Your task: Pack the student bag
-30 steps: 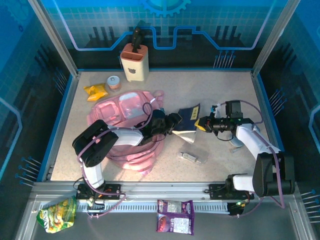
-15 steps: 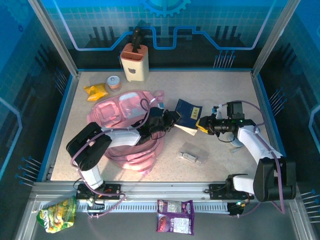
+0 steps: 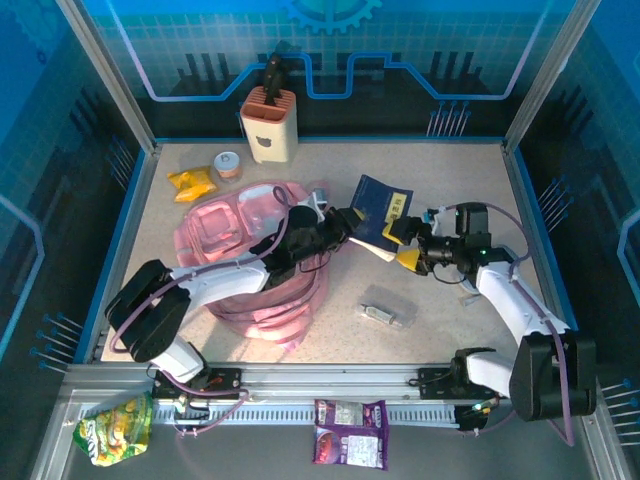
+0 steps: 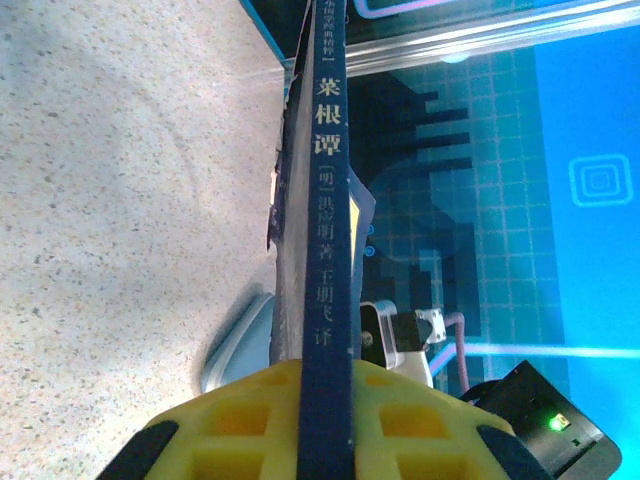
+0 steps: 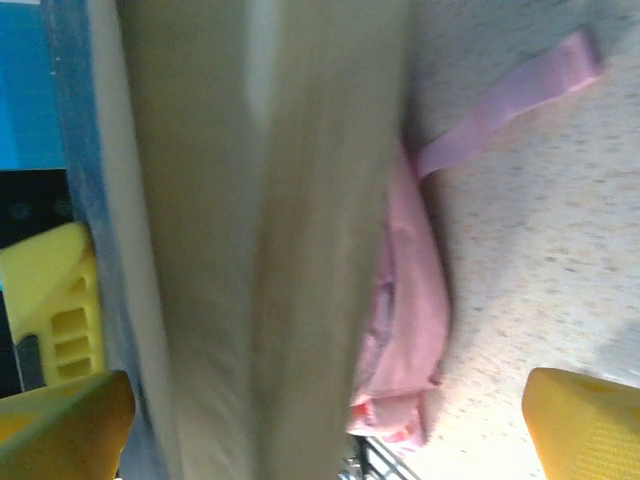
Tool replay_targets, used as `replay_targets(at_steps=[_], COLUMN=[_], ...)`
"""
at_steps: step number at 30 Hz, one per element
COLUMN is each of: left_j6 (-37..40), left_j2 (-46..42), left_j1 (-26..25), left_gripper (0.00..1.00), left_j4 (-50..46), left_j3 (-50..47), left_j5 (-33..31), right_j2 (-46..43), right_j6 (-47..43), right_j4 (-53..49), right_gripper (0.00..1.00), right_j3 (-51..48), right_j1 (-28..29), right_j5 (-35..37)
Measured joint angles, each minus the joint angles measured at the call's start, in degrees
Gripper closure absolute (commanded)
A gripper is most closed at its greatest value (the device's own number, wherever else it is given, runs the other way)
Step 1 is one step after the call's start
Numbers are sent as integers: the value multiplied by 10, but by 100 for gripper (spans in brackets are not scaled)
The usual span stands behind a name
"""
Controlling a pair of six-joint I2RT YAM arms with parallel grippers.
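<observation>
The student bag [image 3: 235, 245], a soft pink backpack, lies left of the table's middle. Its pink fabric and a strap [image 5: 510, 100] show in the right wrist view. My left arm reaches over the bag, and my left gripper [image 3: 342, 226] is shut on a dark blue book [image 3: 378, 212], held tilted up off the table. The book's spine [image 4: 328, 200], printed with Chinese characters, stands clamped between the yellow fingers of the left gripper [image 4: 325, 380]. My right gripper [image 3: 403, 247] is open just right of the book. The book's blurred pale page edge [image 5: 260, 240] lies between the wide-apart fingers of the right gripper [image 5: 325, 420].
A beige knife block [image 3: 268, 125] stands at the back. A yellow snack packet [image 3: 192, 182] and a small round tin [image 3: 229, 164] lie behind the bag. A clear plastic packet [image 3: 385, 312] lies in front of the book. Purple [image 3: 350, 445] and green [image 3: 115, 428] packets rest on the front rail.
My left gripper shut on the book and carried it up and toward the back. My right gripper, shut on the book before, has opened and let it go.
</observation>
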Motion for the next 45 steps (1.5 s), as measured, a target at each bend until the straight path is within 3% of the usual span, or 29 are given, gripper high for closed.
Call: replay_targets(at_steps=[7, 16, 18, 20, 24, 29, 35, 39, 45], left_j6=[15, 19, 21, 25, 43, 82, 184, 292, 421], left_j2=[-22, -41, -41, -41, -48, -107, -211, -270, -274], left_j1=[-8, -8, -8, -8, -10, -11, -7, -7, -8], left_gripper=[100, 100, 95, 81, 46, 29, 25, 26, 27], left_j4=[-17, -20, -22, -27, -38, -89, -231, -387, -602], left_j3=[0, 0, 0, 0, -1, -27, -43, -36, -11], left_j5=[-14, -34, -36, -38, -40, -58, -90, -127, -172], right_j2=[-25, -47, -47, -47, -47, -51, -54, -54, -54], right_j6=[109, 166, 171, 174, 179, 165, 115, 62, -26], right_j4=[128, 183, 186, 192, 196, 181, 129, 68, -34], right_gripper=[34, 79, 89, 95, 97, 97, 96, 95, 94], right_j3=[-11, -18, -19, -18, -19, -17, 1, 21, 31], right_j1=[14, 15, 16, 16, 15, 7, -2, -3, -2], right_j5=[-8, -8, -9, -9, -10, -11, -26, -40, -44])
